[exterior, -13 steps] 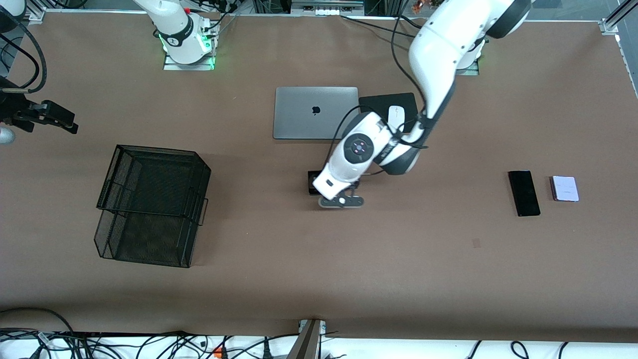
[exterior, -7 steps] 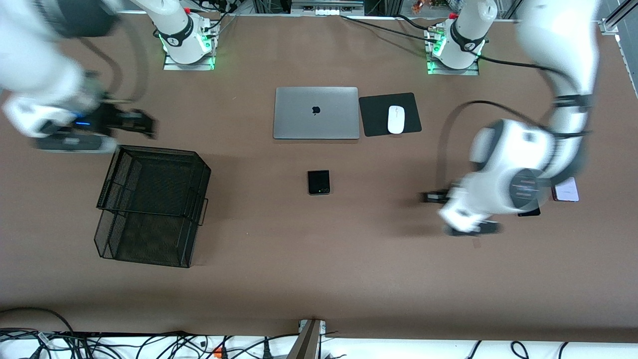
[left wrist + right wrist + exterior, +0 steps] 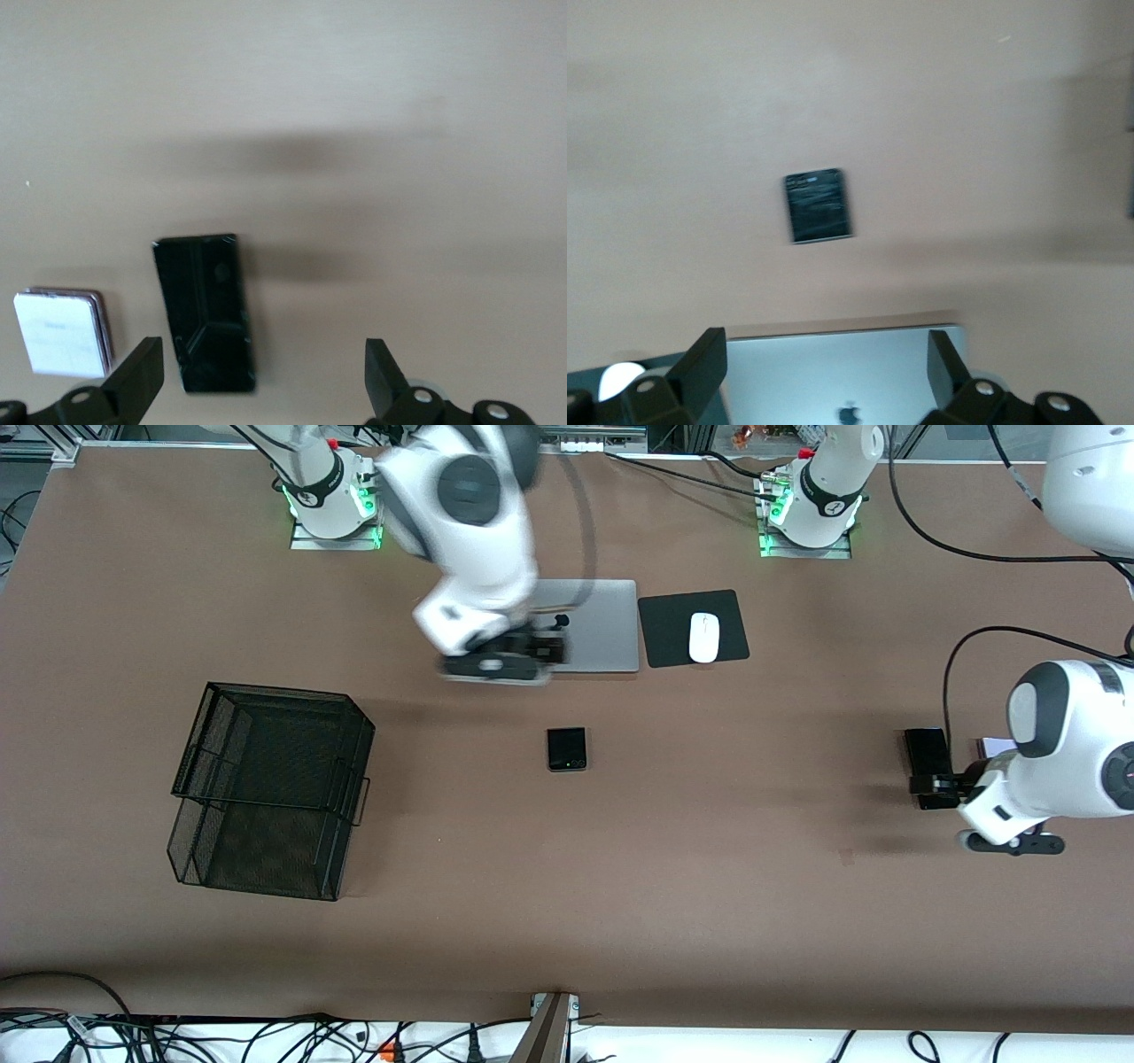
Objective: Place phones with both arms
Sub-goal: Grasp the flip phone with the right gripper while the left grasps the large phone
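The small black flip phone (image 3: pixel 567 748) lies flat mid-table; it also shows in the right wrist view (image 3: pixel 819 205). My right gripper (image 3: pixel 542 648) (image 3: pixel 826 367) is open and empty, in the air over the grey laptop (image 3: pixel 594 633). The long black slab (image 3: pixel 927 748) (image 3: pixel 205 310) lies toward the left arm's end. My left gripper (image 3: pixel 926 786) (image 3: pixel 263 376) is open and empty, above the slab's nearer end. The white-pink flip phone (image 3: pixel 997 746) (image 3: pixel 60 332) lies beside the slab, mostly hidden by the left arm in the front view.
A black wire basket (image 3: pixel 266 788) stands toward the right arm's end. A white mouse (image 3: pixel 703 638) sits on a black pad (image 3: pixel 664 629) beside the laptop (image 3: pixel 842 372). Cables hang along the table's nearer edge.
The left arm left the black flip phone on the table and swung to the slab. The right arm swung from its end of the table to over the laptop.
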